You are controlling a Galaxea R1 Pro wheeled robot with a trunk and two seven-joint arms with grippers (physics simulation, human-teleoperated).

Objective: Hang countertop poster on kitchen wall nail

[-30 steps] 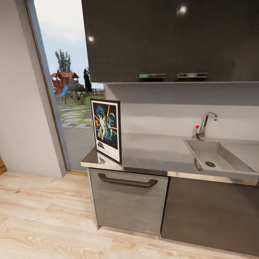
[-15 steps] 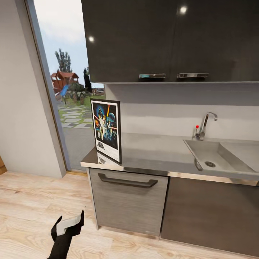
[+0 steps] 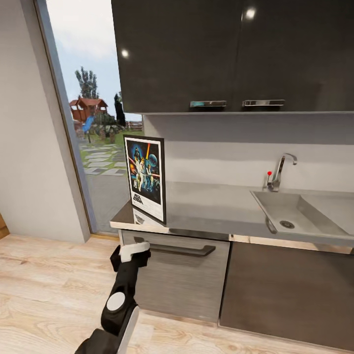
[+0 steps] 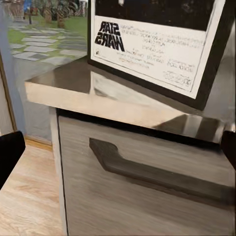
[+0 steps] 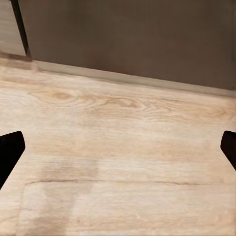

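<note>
While the poster (image 3: 145,177) stands upright at the left end of the kitchen countertop (image 3: 216,209), the left gripper (image 3: 129,254) hangs just below it, near the drawer handle (image 3: 174,247), fingers spread wide. At the right wrist the finger tips are wide apart over the wooden floor (image 5: 118,162).

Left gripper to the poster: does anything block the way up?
Partly: the left gripper sits below the kitchen countertop, in front of the drawer handle. The counter's front edge lies between it and the poster. Above the counter, nothing visible blocks the poster.
</note>
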